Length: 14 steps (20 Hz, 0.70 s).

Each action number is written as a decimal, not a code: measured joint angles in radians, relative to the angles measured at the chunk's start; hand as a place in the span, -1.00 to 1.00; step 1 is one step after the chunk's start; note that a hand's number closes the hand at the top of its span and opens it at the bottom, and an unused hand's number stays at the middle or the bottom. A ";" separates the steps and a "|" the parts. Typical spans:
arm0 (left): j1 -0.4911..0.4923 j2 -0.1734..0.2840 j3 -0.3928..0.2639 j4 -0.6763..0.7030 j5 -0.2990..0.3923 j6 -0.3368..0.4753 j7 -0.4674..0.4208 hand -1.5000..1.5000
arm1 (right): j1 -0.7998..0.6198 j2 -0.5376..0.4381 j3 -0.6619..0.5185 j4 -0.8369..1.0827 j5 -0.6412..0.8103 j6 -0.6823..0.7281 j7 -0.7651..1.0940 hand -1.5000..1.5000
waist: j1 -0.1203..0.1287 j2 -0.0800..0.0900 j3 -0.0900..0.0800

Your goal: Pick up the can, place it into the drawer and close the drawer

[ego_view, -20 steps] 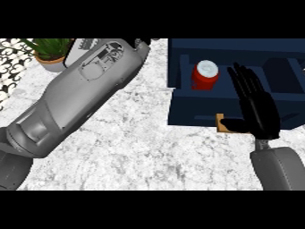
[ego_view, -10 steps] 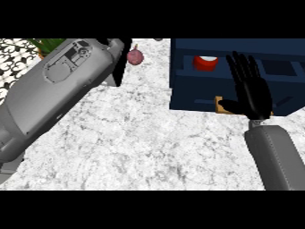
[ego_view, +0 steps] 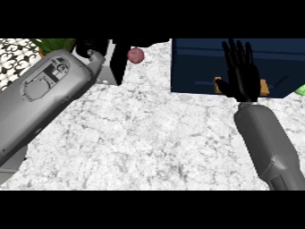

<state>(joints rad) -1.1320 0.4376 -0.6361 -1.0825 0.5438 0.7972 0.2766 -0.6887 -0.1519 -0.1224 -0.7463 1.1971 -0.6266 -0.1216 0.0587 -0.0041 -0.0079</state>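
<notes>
Drawer (ego_view: 201, 67): dark blue front, at far right of marbled bench (ego_view: 154, 134). Right hand (ego_view: 242, 76) flat against drawer front, fingers (ego_view: 237, 53) straight and spread, covering the wooden handle (ego_view: 265, 87). Can not visible; position cannot be told. Left hand (ego_view: 108, 56) left of drawer, dark, fingers' state cannot be told. Small pink object (ego_view: 135, 55) between left hand and drawer.

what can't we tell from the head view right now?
- Can: not visible; whether it sits inside the drawer cannot be told.
- Drawer: its far side is cut off by the view's top edge, and the right hand covers part of its front.
- Left hand: mostly cut off by the top edge and hidden behind its forearm; finger state unclear.
- Green thing: partly hidden behind the drawer unit, unidentifiable.
- Plant: only leaves show, cropped at the top.
</notes>
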 measured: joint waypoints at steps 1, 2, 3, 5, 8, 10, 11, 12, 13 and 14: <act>0.014 0.002 -0.002 -0.016 -0.005 0.002 0.002 -1.00 | -0.032 -0.004 -0.010 0.032 0.002 -0.011 0.007 -1.00 | 0.001 0.001 0.001; 0.027 0.006 -0.003 -0.029 -0.007 0.000 0.002 -1.00 | -0.054 -0.007 -0.019 0.064 0.007 -0.029 0.010 -1.00 | 0.004 0.002 0.000; 0.046 0.012 -0.002 -0.045 -0.010 -0.002 0.001 -1.00 | -0.080 -0.011 -0.028 0.094 0.006 -0.040 0.010 -1.00 | 0.005 0.003 0.001; 0.081 0.030 -0.001 -0.083 -0.014 -0.005 0.007 -1.00 | -0.121 -0.016 -0.040 0.152 0.014 -0.068 0.015 -1.00 | 0.009 0.004 0.000; 0.126 0.047 0.003 -0.128 -0.023 -0.008 -0.006 -1.00 | -0.197 -0.023 -0.056 0.238 0.027 -0.089 0.025 -1.00 | 0.019 0.012 0.002; 0.146 0.049 0.005 -0.150 -0.033 -0.003 -0.006 -1.00 | -0.228 -0.023 -0.067 0.288 0.029 -0.117 0.025 -1.00 | 0.017 0.013 0.003; 0.157 0.058 0.008 -0.163 -0.035 -0.006 -0.007 -1.00 | -0.251 -0.028 -0.070 0.311 0.033 -0.119 0.030 -1.00 | 0.019 0.014 0.004; 0.168 0.060 0.009 -0.167 -0.037 -0.009 -0.010 -1.00 | -0.272 -0.035 -0.076 0.333 0.033 -0.117 0.032 -1.00 | 0.021 0.018 0.005; 0.180 0.060 0.006 -0.181 -0.043 -0.005 -0.011 -1.00 | -0.287 -0.041 -0.081 0.353 0.032 -0.116 0.031 -1.00 | 0.024 0.019 0.006; 0.188 0.059 0.004 -0.190 -0.046 -0.003 -0.009 -1.00 | -0.299 -0.043 -0.085 0.372 0.033 -0.121 0.031 -1.00 | 0.023 0.020 0.006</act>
<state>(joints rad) -0.9439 0.4963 -0.6318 -1.2725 0.4977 0.7938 0.2680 -0.9879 -0.1949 -0.2072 -0.3744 1.2302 -0.7472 -0.0905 0.0821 0.0159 -0.0021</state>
